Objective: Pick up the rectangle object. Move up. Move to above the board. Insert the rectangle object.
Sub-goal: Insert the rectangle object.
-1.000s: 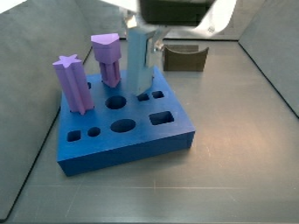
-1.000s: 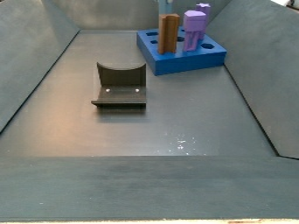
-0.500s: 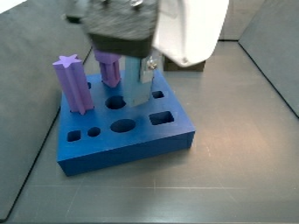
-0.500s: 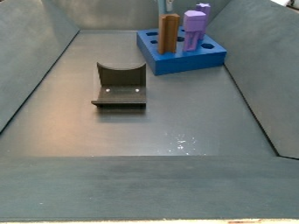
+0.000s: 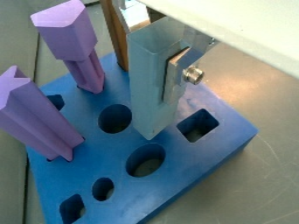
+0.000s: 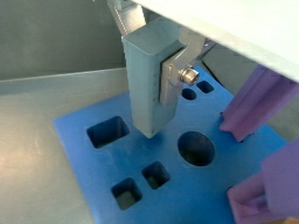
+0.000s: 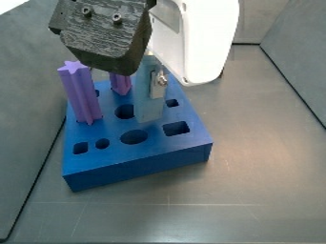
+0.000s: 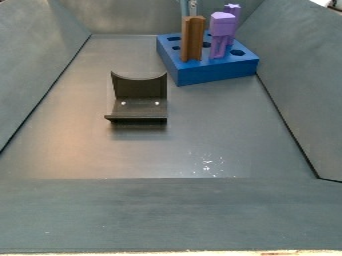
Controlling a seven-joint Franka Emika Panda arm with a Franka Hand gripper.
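Gripper (image 5: 149, 66) holds rectangle object (image 5: 156, 87) over board (image 5: 222, 153).

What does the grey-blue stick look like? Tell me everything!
The rectangle object is a tall, slim, smooth grey-blue peg with flat sides and square edges. It stands upright, its lower end down at the board's blue top. The gripper holds it near its top, a silver finger pressed flat against one side.

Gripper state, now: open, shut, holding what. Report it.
Gripper: shut on the rectangle object, held upright over the board, in both wrist views.
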